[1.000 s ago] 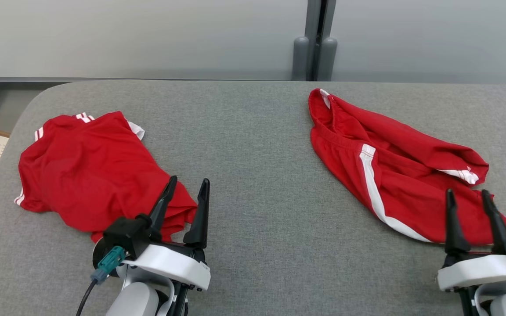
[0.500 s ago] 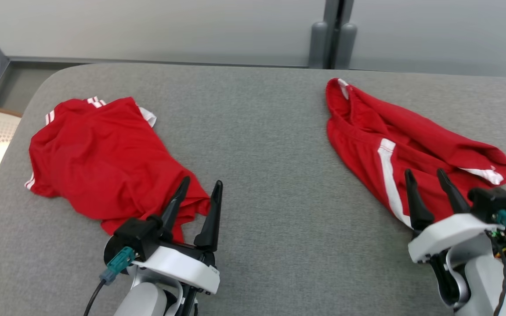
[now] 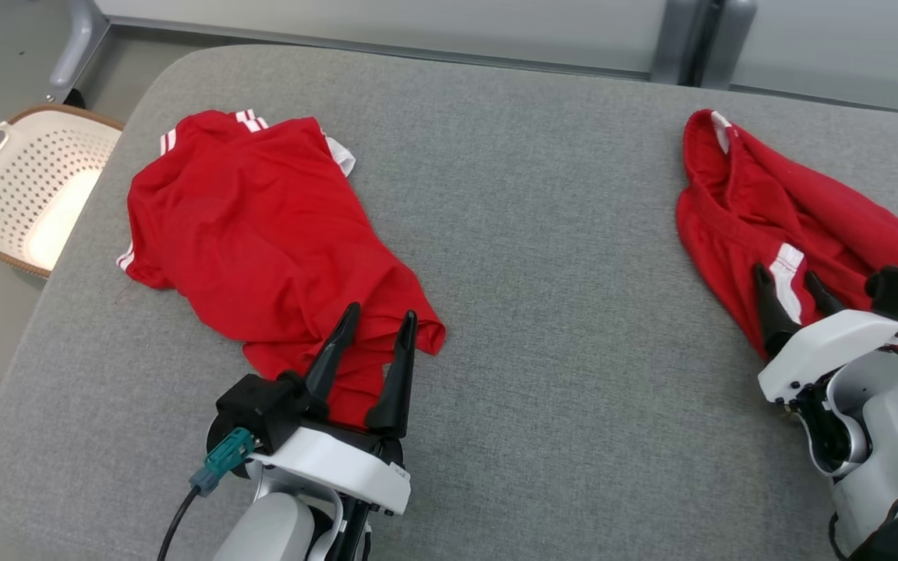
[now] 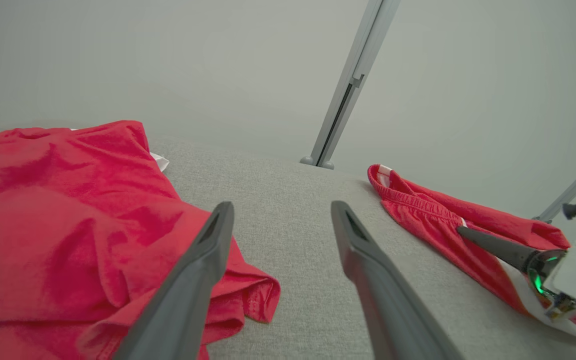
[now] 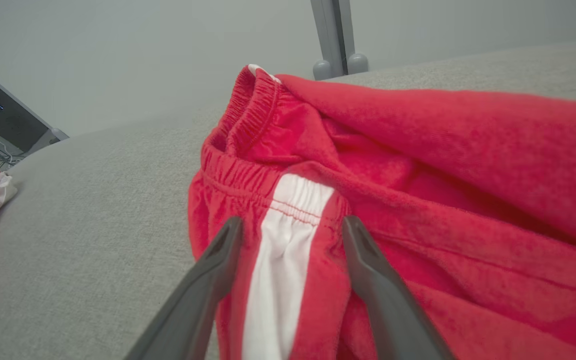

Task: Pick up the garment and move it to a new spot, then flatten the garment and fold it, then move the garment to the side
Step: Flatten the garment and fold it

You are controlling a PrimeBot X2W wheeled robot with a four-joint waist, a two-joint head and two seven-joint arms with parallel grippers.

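Shirt point(image 3: 262, 226) and shorts point(image 3: 722, 226), both red with white trim, lie well apart on the grey table point(image 3: 542, 234).

Off the table's left end sits a cream perforated basket point(image 3: 36, 167) with a brown rim. Just beside it, on the table's left part, the shirt is spread loosely and rumpled, its white-striped sleeve ends toward the far side and a folded corner toward the near side.

The left gripper point(image 3: 383, 312) is at that near corner. Its fingers stand wide apart and hold nothing. In the left wrist view one finger lies over the shirt's corner point(image 4: 248, 300) and the other over bare table.

The table's middle is plain grey cloth.

On the right part, the shorts lie crumpled, with the elastic waistband toward the table's middle and a white side stripe running down from it. The right gripper point(image 3: 785, 271) is over them, fingers spread wide and closed on nothing. In the right wrist view the fingers straddle the white stripe point(image 5: 288, 220) just below the waistband. Whether the tips touch the cloth cannot be told.
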